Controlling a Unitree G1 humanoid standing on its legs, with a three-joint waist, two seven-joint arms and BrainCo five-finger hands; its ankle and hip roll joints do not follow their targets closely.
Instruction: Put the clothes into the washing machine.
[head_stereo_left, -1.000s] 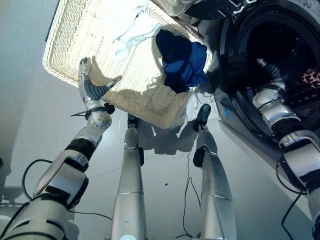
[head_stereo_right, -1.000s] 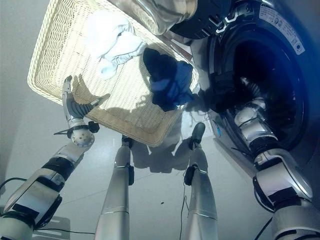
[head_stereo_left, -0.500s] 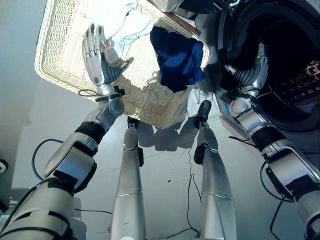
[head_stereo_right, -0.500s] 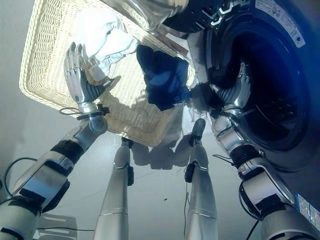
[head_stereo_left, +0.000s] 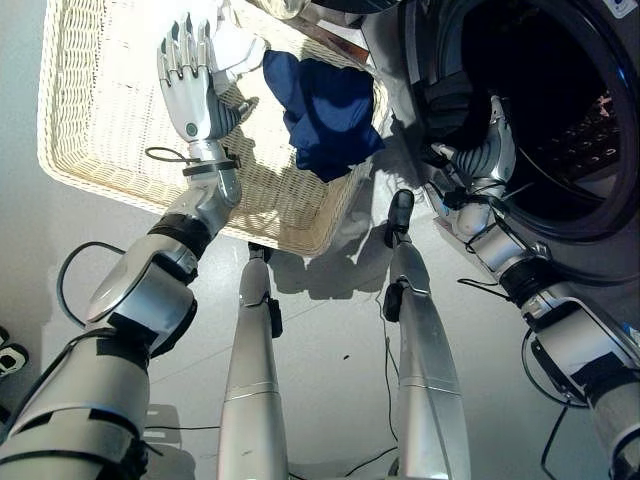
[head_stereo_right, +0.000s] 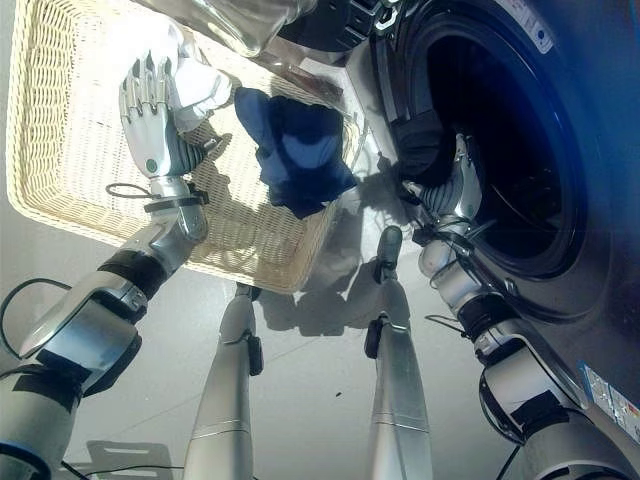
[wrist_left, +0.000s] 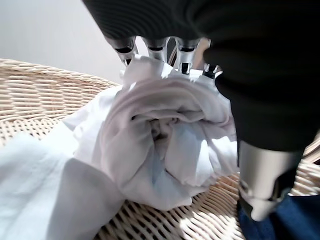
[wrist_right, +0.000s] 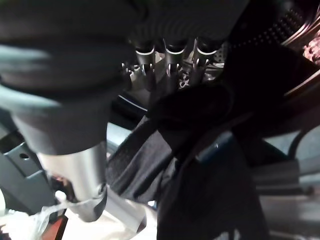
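Left hand (head_stereo_left: 190, 85) reaching over the wicker laundry basket (head_stereo_left: 90, 150) at ten o'clock, fingers straight and unclenched, tips against the bunched white garment (wrist_left: 165, 140) at the far end. Navy garment (head_stereo_left: 325, 112) draped over the basket's rim at twelve o'clock. Right hand (head_stereo_left: 492, 150) at two o'clock by the washing machine (head_stereo_right: 560, 250) opening, fingers extended, nothing gripped; dark garment (head_stereo_right: 418, 145) hanging over the drum's lip beside it.

A home laundry corner: a dark front-loading washing machine (head_stereo_left: 560, 120) with its round door open stands on a pale grey smooth floor (head_stereo_left: 330, 330), beside a cream woven wicker laundry basket (head_stereo_left: 90, 120) holding white crumpled cloth (wrist_left: 160, 145) and a dark blue garment (head_stereo_left: 325, 110).
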